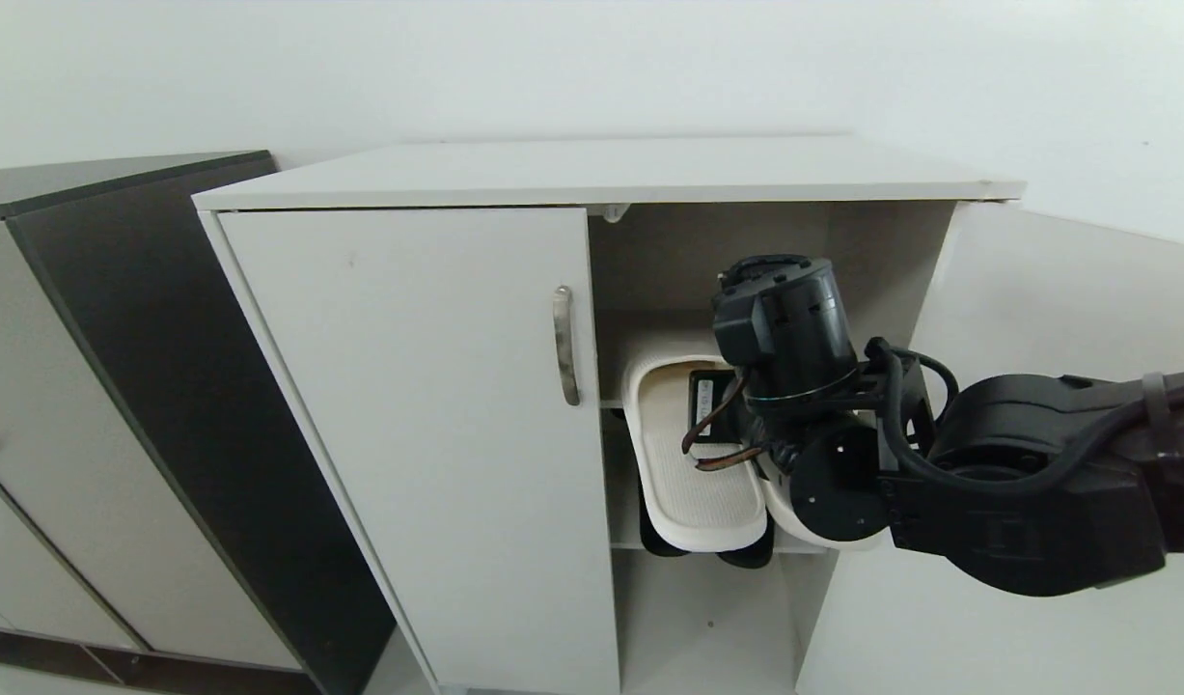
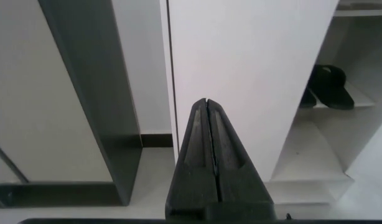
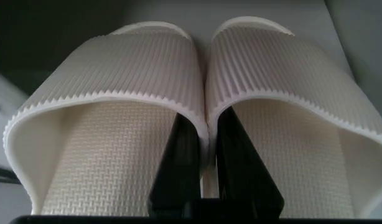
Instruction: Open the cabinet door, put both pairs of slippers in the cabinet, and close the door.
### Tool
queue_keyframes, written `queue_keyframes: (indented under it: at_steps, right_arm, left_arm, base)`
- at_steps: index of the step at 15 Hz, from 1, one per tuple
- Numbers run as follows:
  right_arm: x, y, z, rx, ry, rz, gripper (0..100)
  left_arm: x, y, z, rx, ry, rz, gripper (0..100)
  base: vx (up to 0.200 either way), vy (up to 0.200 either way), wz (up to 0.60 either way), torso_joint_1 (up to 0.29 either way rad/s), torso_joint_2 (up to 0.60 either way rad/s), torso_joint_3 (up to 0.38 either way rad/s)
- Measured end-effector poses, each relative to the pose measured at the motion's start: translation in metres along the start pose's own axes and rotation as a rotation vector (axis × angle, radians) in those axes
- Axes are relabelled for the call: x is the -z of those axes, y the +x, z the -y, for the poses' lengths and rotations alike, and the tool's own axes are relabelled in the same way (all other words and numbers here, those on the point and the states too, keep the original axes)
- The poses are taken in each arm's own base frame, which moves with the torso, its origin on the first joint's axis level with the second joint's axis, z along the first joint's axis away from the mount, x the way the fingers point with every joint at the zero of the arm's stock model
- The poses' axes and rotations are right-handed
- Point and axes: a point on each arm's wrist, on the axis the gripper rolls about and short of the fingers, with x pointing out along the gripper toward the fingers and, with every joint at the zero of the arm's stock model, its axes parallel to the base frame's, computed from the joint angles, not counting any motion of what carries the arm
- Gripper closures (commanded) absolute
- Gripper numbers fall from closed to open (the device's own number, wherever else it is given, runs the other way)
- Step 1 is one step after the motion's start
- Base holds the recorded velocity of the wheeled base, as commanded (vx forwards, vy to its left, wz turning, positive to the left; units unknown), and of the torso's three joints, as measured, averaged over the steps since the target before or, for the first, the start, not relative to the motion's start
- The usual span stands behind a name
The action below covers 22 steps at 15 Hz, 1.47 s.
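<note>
The white cabinet has its right door swung open and its left door closed. A pair of white slippers hangs side by side in the open half, heels sticking out past the front. My right gripper is shut on their two inner walls, one finger inside each slipper. Below them a pair of black slippers lies on the middle shelf. My left gripper is shut and holds nothing, low in front of the closed left door.
A dark grey cabinet stands a little way off the white one's left side. The closed door carries a metal handle. Under the middle shelf is a bare lower compartment.
</note>
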Motion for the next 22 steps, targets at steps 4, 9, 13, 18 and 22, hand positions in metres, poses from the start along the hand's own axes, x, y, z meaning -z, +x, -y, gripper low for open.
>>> queue_keyframes:
  at_steps: [4, 9, 13, 18, 22]
  right_arm:
    - [0.002, 0.016, -0.003, 0.009, 0.007, 0.039, 100]
    - [0.004, 0.037, -0.005, 0.027, -0.009, 0.081, 100]
    - [-0.004, 0.053, -0.002, 0.057, -0.016, 0.1, 100]
    - [-0.013, 0.082, 0.005, 0.104, -0.018, 0.121, 100]
    - [-0.009, 0.1, 0.001, 0.119, -0.026, 0.113, 100]
  left_arm:
    - [0.0, 0.0, 0.0, 0.003, 0.002, 0.0, 100]
    - [0.0, 0.0, 0.0, 0.002, 0.001, 0.0, 100]
    - [0.0, 0.0, 0.0, 0.001, -0.003, 0.0, 100]
    - [0.0, 0.0, 0.0, 0.0, -0.007, 0.0, 100]
    - [0.0, 0.0, 0.0, -0.003, -0.009, 0.0, 100]
  base:
    - [0.1, 0.0, 0.0, 0.001, 0.0, 0.002]
    - [0.0, 0.0, 0.0, 0.0, 0.0, 0.0]
    - [0.0, 0.0, 0.0, 0.0, 0.0, 0.0]
    - [0.0, 0.0, 0.0, 0.0, 0.0, 0.0]
    - [0.0, 0.0, 0.0, 0.0, 0.0, 0.0]
